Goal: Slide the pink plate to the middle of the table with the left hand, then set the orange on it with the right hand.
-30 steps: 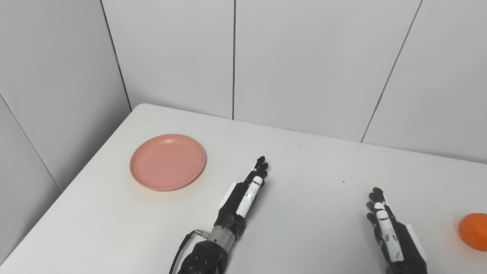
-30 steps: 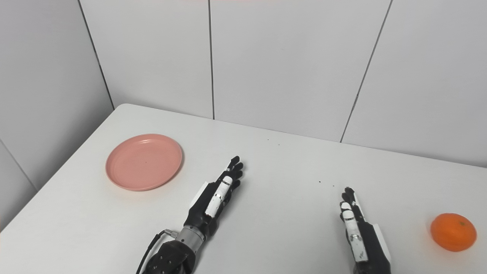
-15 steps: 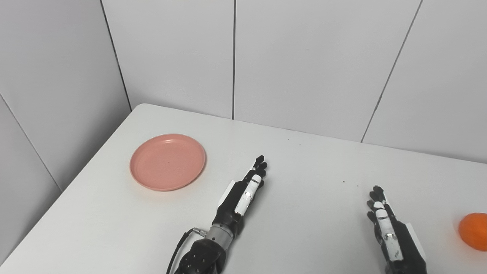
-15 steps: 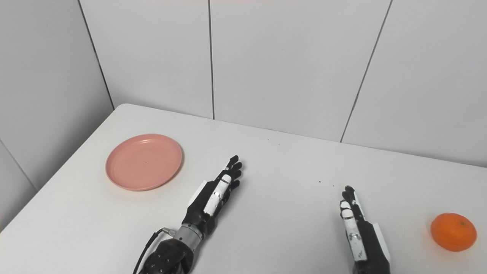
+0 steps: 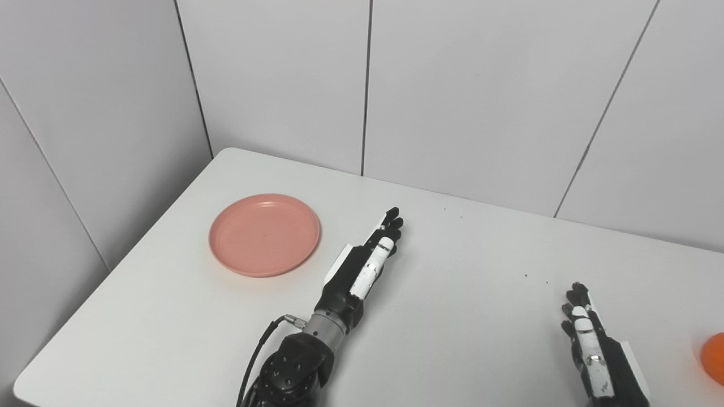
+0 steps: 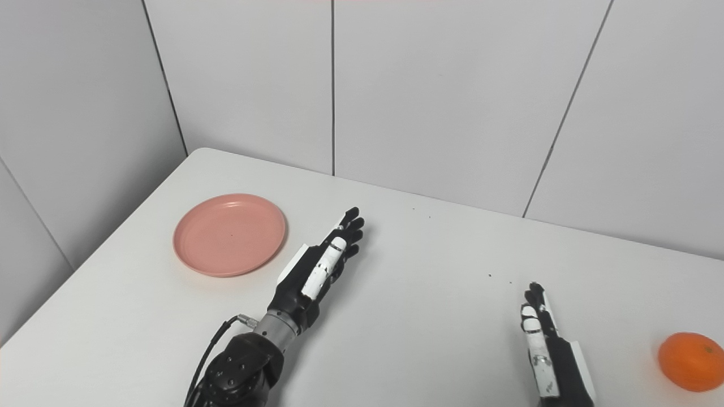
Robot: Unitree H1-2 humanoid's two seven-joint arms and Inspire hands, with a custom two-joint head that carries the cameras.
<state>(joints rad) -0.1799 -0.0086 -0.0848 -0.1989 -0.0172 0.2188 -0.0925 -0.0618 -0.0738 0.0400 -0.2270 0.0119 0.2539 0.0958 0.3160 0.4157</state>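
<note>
A round pink plate (image 5: 264,234) lies on the white table (image 5: 452,294) toward its far left. My left hand (image 5: 365,263) is open and empty, fingers straight, just right of the plate and apart from it. An orange (image 6: 691,362) sits at the table's right side; in the left eye view only its edge (image 5: 714,350) shows. My right hand (image 6: 544,350) is open and empty, fingers straight, left of the orange and apart from it.
White panelled walls stand behind and to the left of the table. The table's left edge and far left corner (image 5: 226,152) are close to the plate. A black cable (image 5: 257,356) runs along my left forearm.
The camera has shifted, so the whole scene sits a little further right and the table's left end slightly higher, its right side lower. My left hand has reached forward, closer beside the plate. The plate and orange have not moved.
</note>
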